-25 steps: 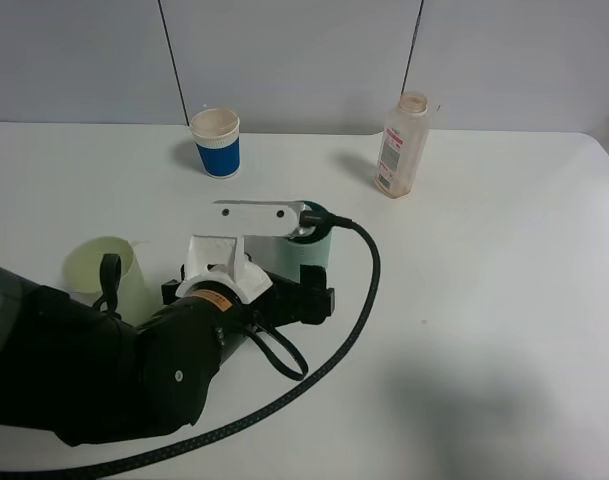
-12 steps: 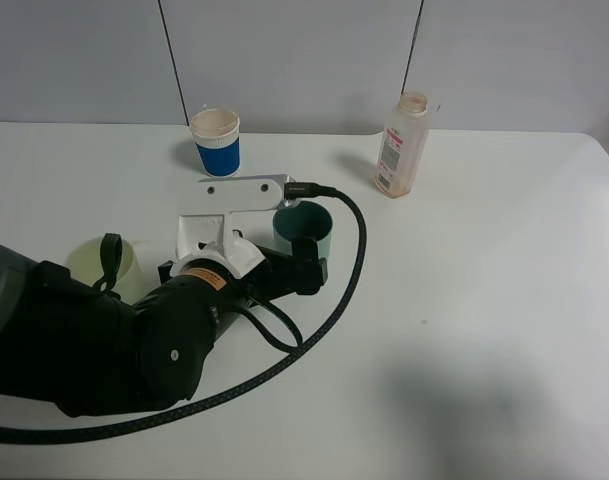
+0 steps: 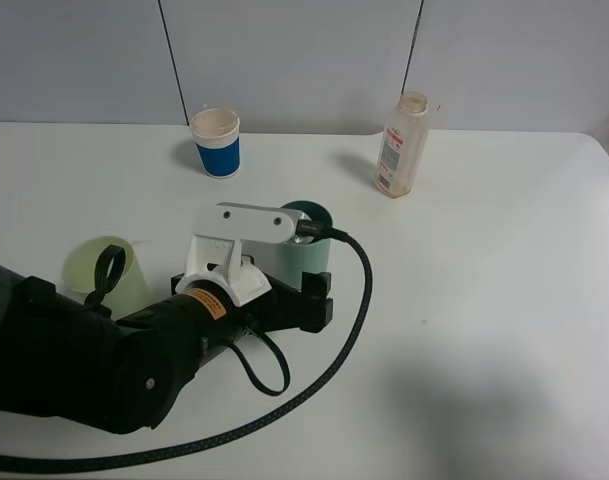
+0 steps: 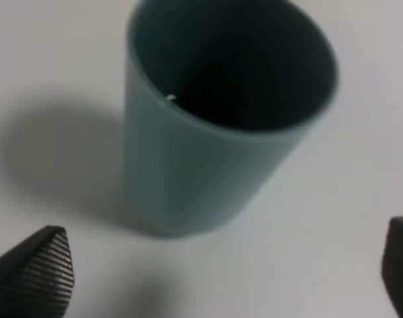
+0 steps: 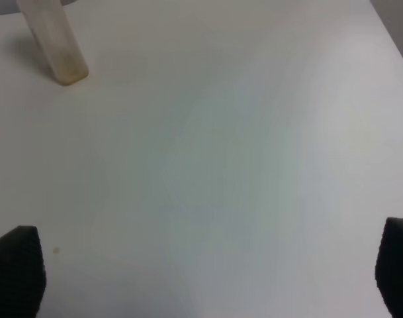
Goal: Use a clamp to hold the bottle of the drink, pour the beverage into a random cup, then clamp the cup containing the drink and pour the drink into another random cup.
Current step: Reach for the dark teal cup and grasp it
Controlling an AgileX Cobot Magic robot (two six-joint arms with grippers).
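The teal-green cup [image 3: 311, 238] stands upright mid-table, partly hidden behind my left wrist's white mount. My left gripper [image 4: 227, 281] is open, its ribbed fingertips [image 4: 39, 271] just short of the cup [image 4: 214, 126] on either side and not touching it. The cup's inside is dark, and I cannot make out the beverage there. At the back left stands the blue cup [image 3: 216, 143] with its white rim. The clear bottle [image 3: 402, 145] is upright at the back right, and is also seen as the bottle [image 5: 55, 43] far ahead of my right gripper [image 5: 204, 275], which is open over bare table.
A pale yellow-green cup [image 3: 102, 265] sits at the left, close beside my left arm [image 3: 94, 370]. A black cable [image 3: 359, 290] loops from the wrist across the table in front of the teal cup. The white table [image 3: 484, 300] runs on to the right.
My left wrist swung a little toward the back, uncovering the teal cup, then came back close to it. Its jaws kept their width. Cups and bottle stayed put.
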